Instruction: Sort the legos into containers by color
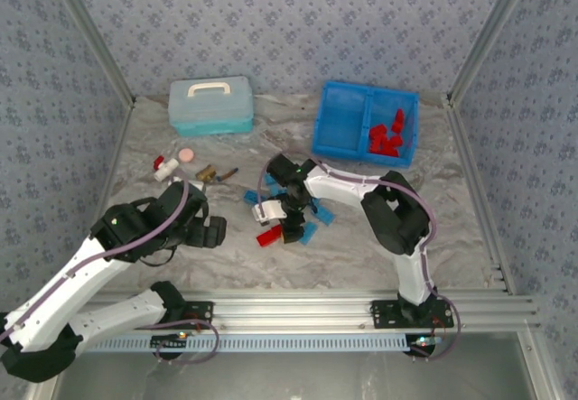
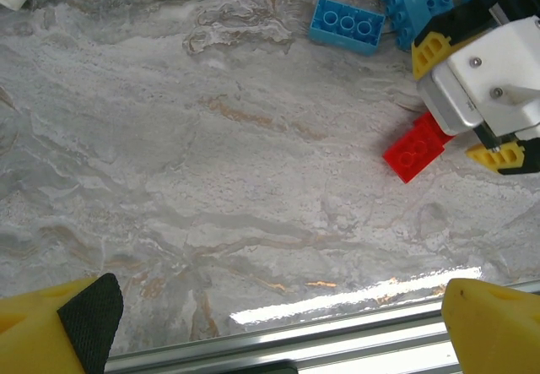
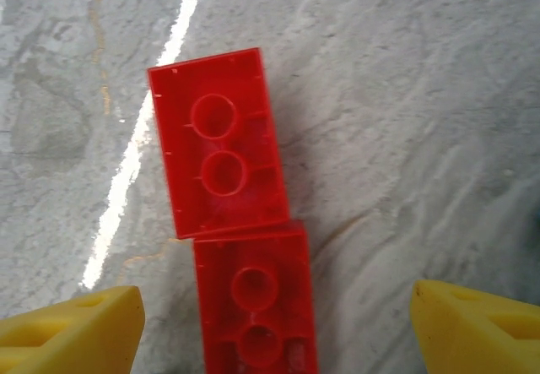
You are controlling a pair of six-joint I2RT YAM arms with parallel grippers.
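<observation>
Red legos (image 1: 386, 138) in right compartment of blue tray (image 1: 343, 120), red brick (image 1: 269, 237) and seemingly several blue bricks (image 1: 309, 232) mid-table

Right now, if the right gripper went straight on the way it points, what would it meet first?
The right gripper would likely meet the nearer red brick, underside up between its open fingers; a second red brick lies just beyond. Depth is unclear.
</observation>
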